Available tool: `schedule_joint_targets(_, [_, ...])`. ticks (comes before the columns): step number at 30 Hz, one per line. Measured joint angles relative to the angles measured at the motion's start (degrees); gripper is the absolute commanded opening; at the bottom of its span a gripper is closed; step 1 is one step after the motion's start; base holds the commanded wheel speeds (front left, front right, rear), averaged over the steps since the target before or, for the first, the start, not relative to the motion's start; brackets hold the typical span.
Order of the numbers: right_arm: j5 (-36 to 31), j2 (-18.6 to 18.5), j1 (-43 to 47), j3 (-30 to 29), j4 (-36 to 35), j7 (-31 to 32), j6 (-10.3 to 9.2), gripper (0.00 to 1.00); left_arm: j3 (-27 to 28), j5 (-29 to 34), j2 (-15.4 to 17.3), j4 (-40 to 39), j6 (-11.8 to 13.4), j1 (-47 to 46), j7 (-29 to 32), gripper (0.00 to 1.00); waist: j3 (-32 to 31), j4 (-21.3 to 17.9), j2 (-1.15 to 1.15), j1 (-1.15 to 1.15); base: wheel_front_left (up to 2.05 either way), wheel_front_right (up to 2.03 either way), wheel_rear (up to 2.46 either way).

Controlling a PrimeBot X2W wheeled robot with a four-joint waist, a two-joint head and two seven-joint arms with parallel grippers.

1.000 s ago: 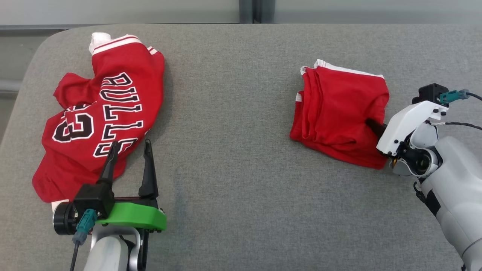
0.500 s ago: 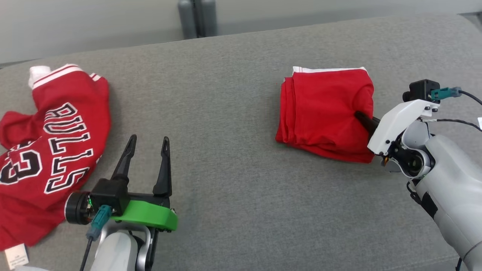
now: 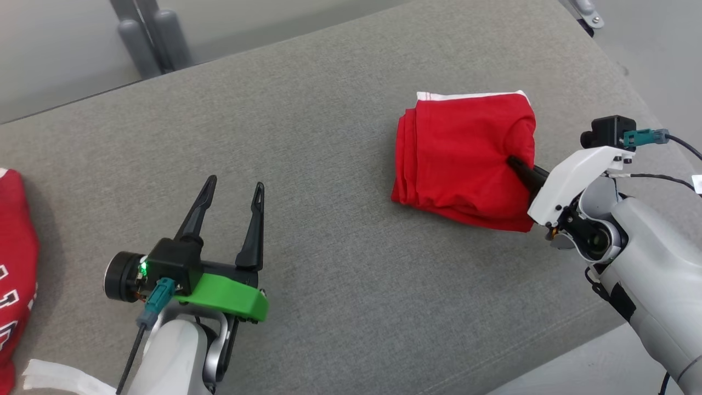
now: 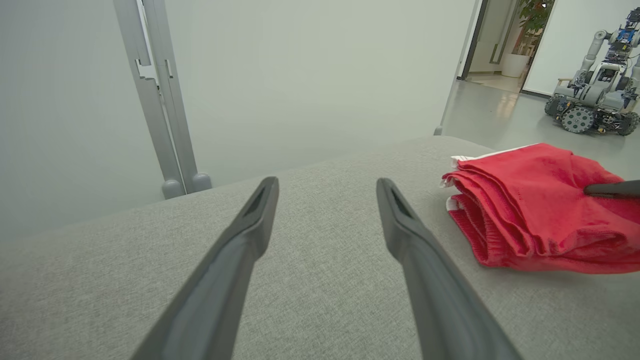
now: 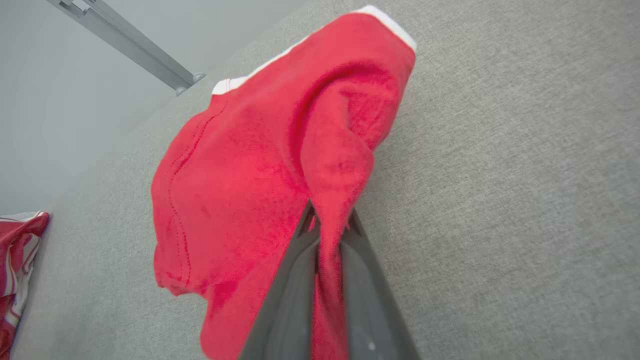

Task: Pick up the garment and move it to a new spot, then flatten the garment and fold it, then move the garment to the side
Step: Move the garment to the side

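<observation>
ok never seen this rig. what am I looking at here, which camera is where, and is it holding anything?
It is a wheeled robot with two arms, each ending in a gripper with two long dark fingers. The head view comes from a camera on its head, looking down at a grey padded surface. The two wrist views come from cameras on the wrists, each looking along that arm's own fingers.

On the surface lies a folded red garment with white trim. Another red jersey with lettering peeks in at the left edge of the head view.

The right gripper is shut on the folded garment's edge; its wrist view shows cloth squeezed between the fingers. The left gripper is open and holds nothing.
</observation>
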Motion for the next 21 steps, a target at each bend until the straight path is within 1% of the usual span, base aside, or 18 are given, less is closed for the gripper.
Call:
schedule_joint_targets(4, [0.94, -1.22, -0.47, 1.58, -0.90, -1.38, 0.00, 0.00, -0.67, 0.42, 0.30, -0.32, -0.12, -1.24, 0.67, 1.00, 1.58, -2.37, 0.00, 0.00, 0.00, 0.00, 0.00])
schedule_joint_targets(7, [0.88, -2.48, -1.78, 3.32, -1.21, -2.52, 0.00, 0.00, -1.23, 0.51, 0.62, -0.59, -0.36, -2.04, 1.34, 1.00, 3.21, -3.11, 0.00, 0.00, 0.00, 0.00, 0.00])
schedule_joint_targets(9, [0.40, -4.02, -3.04, 4.75, -1.26, -3.13, 0.00, 0.00, -1.67, 0.75, 0.80, -0.90, -0.57, -2.68, 1.99, 1.00, 4.50, -3.22, 0.00, 0.00, 0.00, 0.00, 0.00])
schedule_joint_targets(14, [-1.12, -8.71, -7.87, 8.59, -2.37, -4.35, 0.00, 0.00, -2.50, 1.54, 2.01, -2.04, -0.76, -4.07, 3.50, 1.00, 8.09, -2.28, 0.00, 0.00, 0.00, 0.00, 0.00])
schedule_joint_targets(16, [-2.48, -10.44, -9.99, 11.05, -2.91, -4.56, 0.02, 0.00, -2.69, 1.65, 2.46, -2.49, -0.76, -4.44, 4.11, 1.00, 9.51, -1.75, 0.00, 0.00, 0.00, 0.00, 0.00])
schedule_joint_targets(18, [-4.21, -12.69, -12.43, 13.49, -2.68, -5.19, 0.01, 0.00, -3.00, 2.02, 2.89, -3.11, -0.84, -4.94, 4.69, 1.00, 11.12, -1.12, 0.00, 0.00, 0.00, 0.00, 0.00])
schedule_joint_targets(19, [-5.00, -14.56, -14.34, 15.37, -2.23, -5.60, 0.01, 0.00, -3.25, 2.41, 3.15, -3.91, -1.00, -5.58, 5.10, 1.00, 12.53, -0.50, 0.00, 0.00, 0.00, 0.00, 0.00])
schedule_joint_targets(21, [-5.37, -16.23, -16.24, 16.89, -1.42, -6.10, 0.01, 0.00, -3.50, 2.74, 3.56, -4.75, -1.02, -6.18, 5.87, 1.00, 14.08, 0.20, 0.00, 0.00, 0.00, 0.00, 0.00])
